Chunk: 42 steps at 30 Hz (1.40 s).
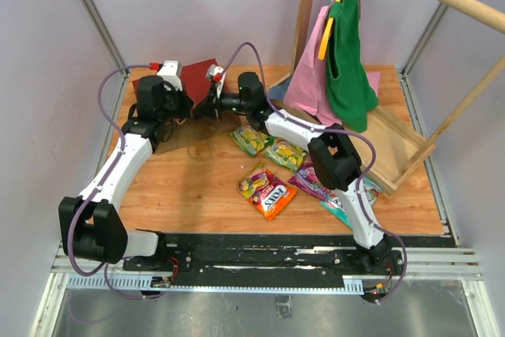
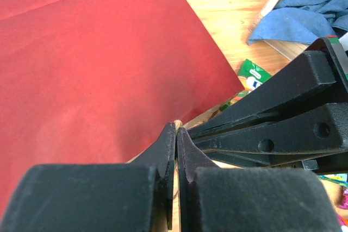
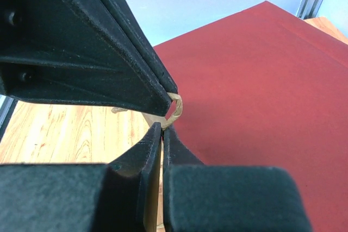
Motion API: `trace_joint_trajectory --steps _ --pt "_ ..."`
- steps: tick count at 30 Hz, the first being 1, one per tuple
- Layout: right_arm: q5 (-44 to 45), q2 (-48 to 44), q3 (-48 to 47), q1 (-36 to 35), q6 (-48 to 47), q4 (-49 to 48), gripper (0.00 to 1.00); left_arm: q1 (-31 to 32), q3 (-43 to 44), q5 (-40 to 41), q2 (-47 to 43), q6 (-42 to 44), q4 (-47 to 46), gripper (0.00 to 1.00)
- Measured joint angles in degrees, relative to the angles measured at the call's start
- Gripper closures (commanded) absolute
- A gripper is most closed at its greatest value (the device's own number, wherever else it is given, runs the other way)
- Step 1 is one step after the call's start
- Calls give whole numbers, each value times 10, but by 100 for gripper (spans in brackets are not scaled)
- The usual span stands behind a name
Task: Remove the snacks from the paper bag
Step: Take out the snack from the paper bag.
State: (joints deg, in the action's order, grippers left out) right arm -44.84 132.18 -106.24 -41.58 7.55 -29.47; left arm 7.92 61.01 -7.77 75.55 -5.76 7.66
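Observation:
The dark red paper bag (image 1: 199, 75) is held up, tilted, over the back left of the table and fills the left wrist view (image 2: 92, 63) and the right wrist view (image 3: 272, 96). My left gripper (image 1: 185, 115) (image 2: 176, 129) is shut at the bag's mouth edge, with a bit of pale twine at its tips. My right gripper (image 1: 207, 110) (image 3: 163, 130) is shut on the twine handle loop (image 3: 177, 110), tip to tip with the left one. Several snacks lie on the table: an orange packet (image 1: 272, 199), green ones (image 1: 248, 140) (image 2: 253, 74), a purple one (image 1: 312, 183).
A pale wooden frame (image 1: 398, 155) stands at the back right, with a pink garment (image 1: 312, 69) and a green garment (image 1: 347, 53) hanging from its rail. Blue cloth (image 2: 304, 9) lies by the frame. Purple walls close in the table.

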Motion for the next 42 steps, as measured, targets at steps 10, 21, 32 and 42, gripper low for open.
trace_joint_trajectory --steps 10,21,32,42 --pt "-2 -2 26 2 14 -45 99 0 0 44 -8 -9 2 10" --pt "19 -2 27 9 39 -50 99 -3 0 118 -83 -54 5 0" --pt "68 -2 -29 9 40 29 99 -3 -133 26 -258 -217 -73 12" --pt "79 14 -29 11 64 36 99 -3 -481 15 -452 -462 -169 18"
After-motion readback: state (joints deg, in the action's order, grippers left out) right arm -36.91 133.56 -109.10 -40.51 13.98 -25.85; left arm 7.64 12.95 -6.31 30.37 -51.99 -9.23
